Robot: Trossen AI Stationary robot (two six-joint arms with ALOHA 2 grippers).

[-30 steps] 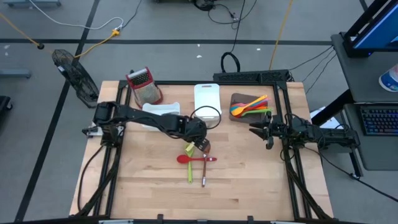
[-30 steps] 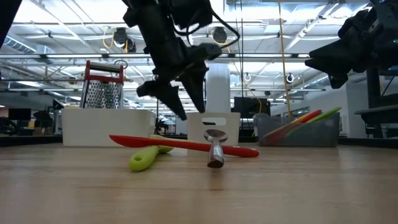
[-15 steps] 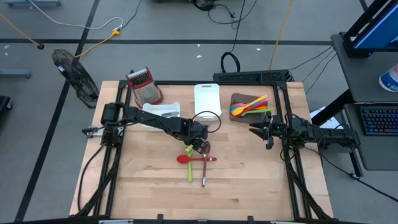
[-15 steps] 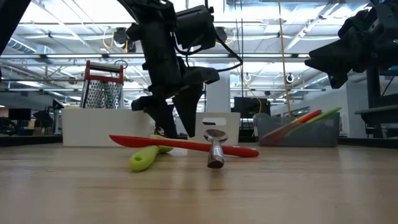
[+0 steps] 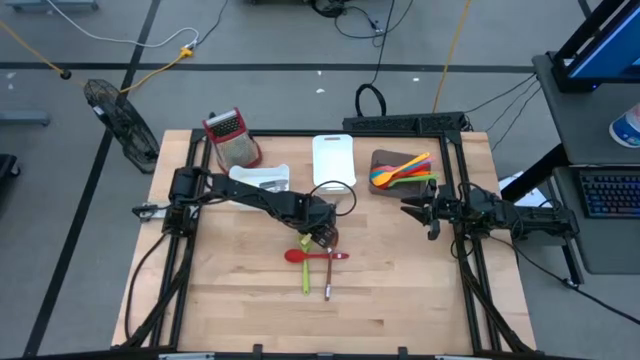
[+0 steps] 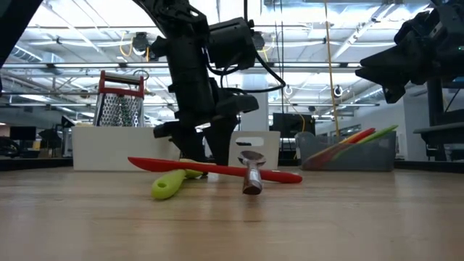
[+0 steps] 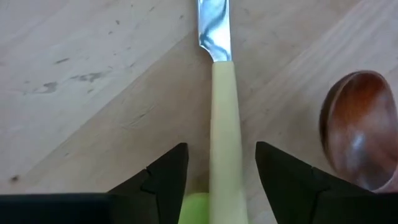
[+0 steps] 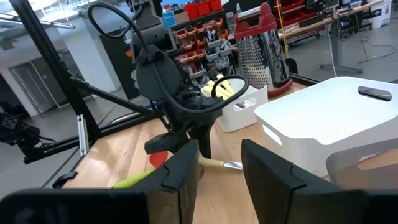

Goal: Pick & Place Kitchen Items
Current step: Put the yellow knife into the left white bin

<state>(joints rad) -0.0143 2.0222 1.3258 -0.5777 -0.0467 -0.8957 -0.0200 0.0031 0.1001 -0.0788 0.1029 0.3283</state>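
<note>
Wooden desk (image 5: 240, 290) carrying a white tray (image 5: 262, 178), a white bin (image 5: 333, 155), a grater (image 5: 232, 136) and a brown tray (image 5: 385, 160). Taking the brown tray as landmark: several coloured utensils (image 5: 402, 170) already lie inside it, so part of the sorting appears done; the loose utensils well away from it, near the desk's middle, remain. These comprise a red spatula (image 5: 312, 256), a green utensil (image 5: 306, 270), a wooden spoon (image 7: 359, 137) and a cream-handled knife (image 7: 221, 130). The left hand (image 7: 219, 180) is lowered with its fingers spread, straddling the knife's handle without gripping it yet. The right hand (image 5: 412, 207) waits just beside the brown tray, fingers parted and empty.
</note>
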